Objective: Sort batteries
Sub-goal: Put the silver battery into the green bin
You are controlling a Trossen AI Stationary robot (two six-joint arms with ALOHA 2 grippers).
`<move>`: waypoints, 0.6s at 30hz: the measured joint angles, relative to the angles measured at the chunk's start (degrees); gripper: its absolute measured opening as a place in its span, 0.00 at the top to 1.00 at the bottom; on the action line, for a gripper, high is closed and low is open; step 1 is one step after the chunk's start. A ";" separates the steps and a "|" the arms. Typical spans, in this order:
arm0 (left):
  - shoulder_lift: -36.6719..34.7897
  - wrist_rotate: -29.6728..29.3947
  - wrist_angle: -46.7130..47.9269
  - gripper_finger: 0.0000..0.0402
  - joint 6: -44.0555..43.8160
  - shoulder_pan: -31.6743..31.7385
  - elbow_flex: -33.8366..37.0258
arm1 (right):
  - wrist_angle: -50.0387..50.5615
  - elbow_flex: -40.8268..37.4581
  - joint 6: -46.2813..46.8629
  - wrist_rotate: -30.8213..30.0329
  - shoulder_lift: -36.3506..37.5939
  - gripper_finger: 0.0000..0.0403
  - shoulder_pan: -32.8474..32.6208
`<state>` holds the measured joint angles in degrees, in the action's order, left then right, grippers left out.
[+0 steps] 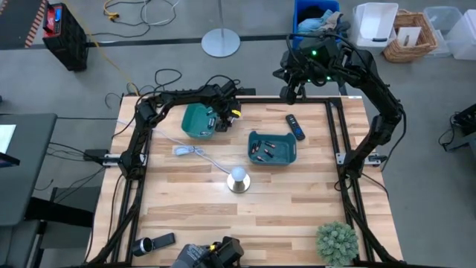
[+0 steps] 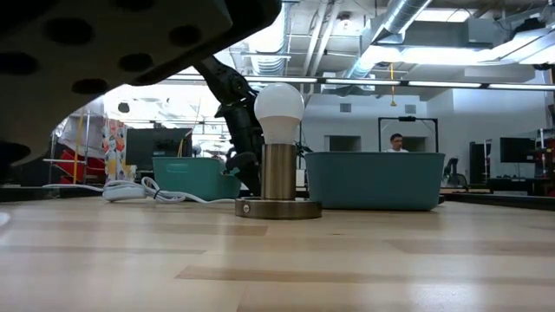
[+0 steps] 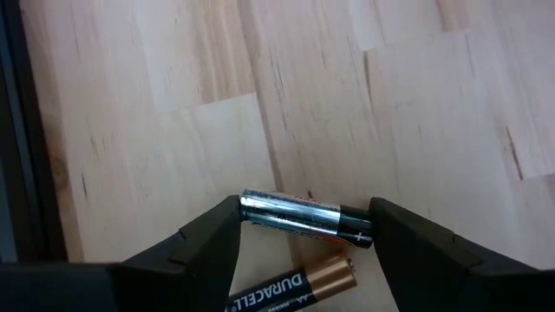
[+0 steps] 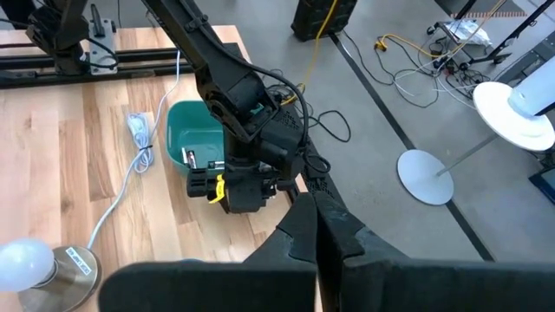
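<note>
A silvery battery (image 3: 303,217) spans the gap between the fingers of my left gripper (image 3: 305,224), which is closed on it. That gripper (image 1: 225,117) is low over the table, just right of the left teal bin (image 1: 195,123). A black-and-copper battery (image 3: 299,288) lies on the wood just left of the silvery one. The left bin holds batteries. The right teal bin (image 1: 271,158) holds several batteries (image 1: 266,149). My right gripper (image 4: 316,221) is shut and empty, raised near the table's far edge. My left gripper holds the silvery battery lengthwise, one finger on its flat end (image 3: 245,206) and the other on its plus end (image 3: 366,232). The fingers slant down from above. The battery lies about level between them. I cannot tell whether it touches the wood.
A lamp with a white bulb (image 1: 238,179) stands at mid-table. A white cable (image 1: 190,151) lies to its left. A black remote-like bar (image 1: 295,126) lies just behind and right of the right bin. A flashlight-like cylinder (image 1: 152,244) and a plant (image 1: 336,242) sit at the near edge.
</note>
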<state>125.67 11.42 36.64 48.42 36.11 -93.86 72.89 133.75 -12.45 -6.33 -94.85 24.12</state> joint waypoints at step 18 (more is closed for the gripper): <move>-0.41 -0.03 0.44 0.41 -1.09 -0.10 0.00 | -0.01 0.00 -0.01 0.00 -0.01 0.98 0.00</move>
<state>125.26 11.38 37.09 47.33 36.01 -93.86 72.88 133.75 -12.45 -6.33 -94.85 24.12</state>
